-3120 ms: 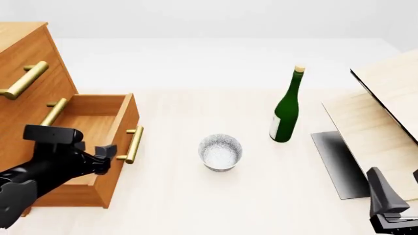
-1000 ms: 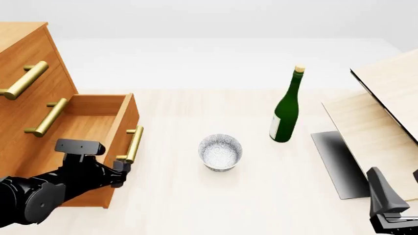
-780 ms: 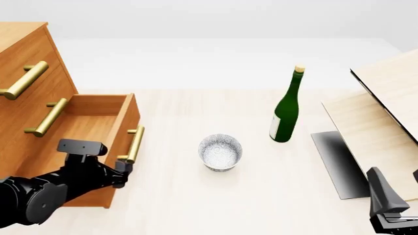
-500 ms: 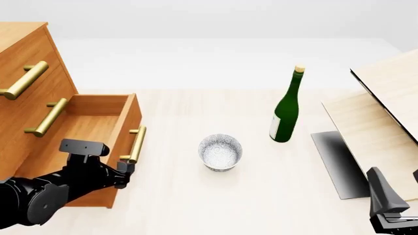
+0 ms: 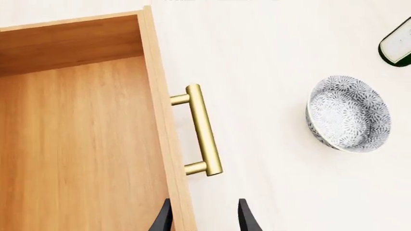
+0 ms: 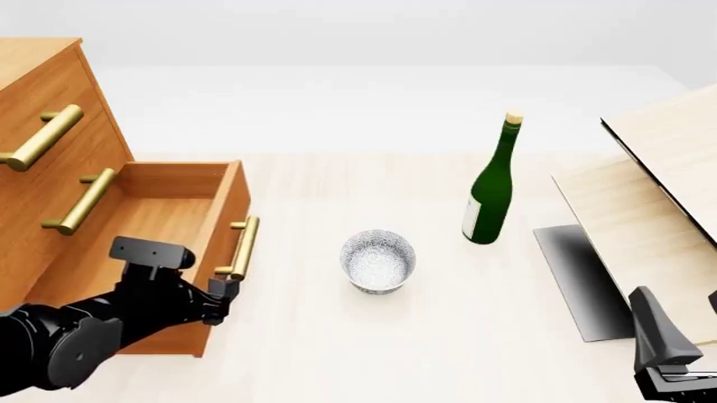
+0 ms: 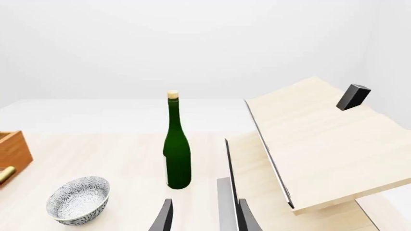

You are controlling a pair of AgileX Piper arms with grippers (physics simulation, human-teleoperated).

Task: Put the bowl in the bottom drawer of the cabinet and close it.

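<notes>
The left hand (image 6: 227,295), black and two-fingered, sits at the near end of the brass bar handle (image 5: 202,129) of the orange-brown wooden bottom drawer (image 6: 157,252), its fingers a little apart on either side of the drawer's front board; whether they actually press the wood cannot be told. Over the past three seconds the drawer has slid farther out of the tall orange-brown three-drawer cabinet (image 6: 45,143), its handle now nearer the small white bowl with grey speckled pattern (image 6: 378,260). The bowl stands upright on the pale wooden desk (image 6: 370,336), well apart from the drawer and beside a green glass wine bottle (image 6: 491,186). The opening looks wide enough to take the bowl, which remains unlifted. The right hand (image 7: 200,219) waits with fingers slightly parted, holding nothing, near pale wood boards (image 6: 661,193).
</notes>
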